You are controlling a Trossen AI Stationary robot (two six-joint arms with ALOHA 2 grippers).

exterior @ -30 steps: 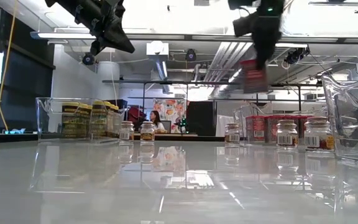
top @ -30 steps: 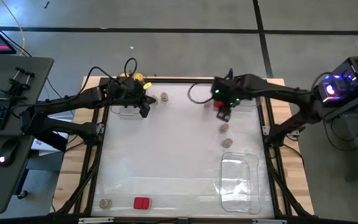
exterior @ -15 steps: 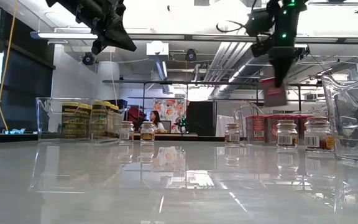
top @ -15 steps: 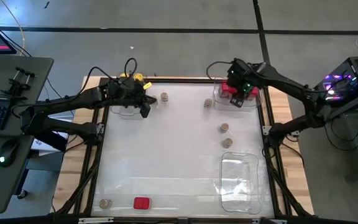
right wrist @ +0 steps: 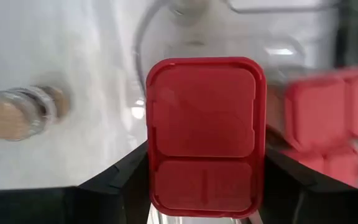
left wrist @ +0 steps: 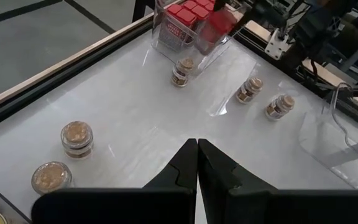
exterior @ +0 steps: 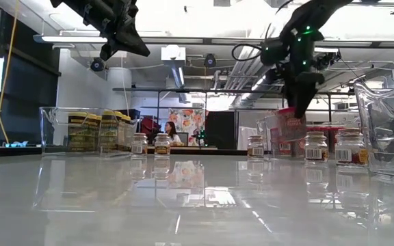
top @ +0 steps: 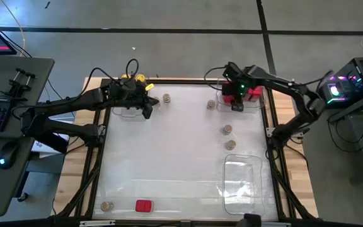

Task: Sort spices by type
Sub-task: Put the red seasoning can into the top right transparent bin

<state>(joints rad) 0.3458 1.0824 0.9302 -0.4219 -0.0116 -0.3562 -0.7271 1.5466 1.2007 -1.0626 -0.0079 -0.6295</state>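
Note:
My right gripper (top: 237, 99) is shut on a red square-topped spice box (right wrist: 205, 134) at the left side of the clear tray of red boxes (top: 253, 94) at the table's far right. In the low view the box (exterior: 289, 126) hangs level with that tray's rim. My left gripper (top: 147, 112) hovers shut and empty at the far left, beside the tray of yellow-lidded jars (exterior: 87, 131). Brown-lidded jars stand upright on the table (top: 167, 99) (top: 211, 104) (top: 227, 129). My right gripper pinches the red box between its two fingers, one finger (right wrist: 126, 168) on each of two opposite sides below the lid (right wrist: 166, 186). The fingers come from above, pointing down. The box hangs upright, lid up, clear of the table.
An empty clear tray (top: 243, 186) lies at the near right. Another brown-lidded jar (top: 230, 144) stands just beyond it. A red box (top: 144, 205) and a brown-lidded jar (top: 107, 205) sit at the near left edge. The table's middle is bare.
My right gripper has carried the red box toward the table's far right and down, rolling its wrist as it went. The box has come from mid-air above the jars to the rim of the tray of red boxes.

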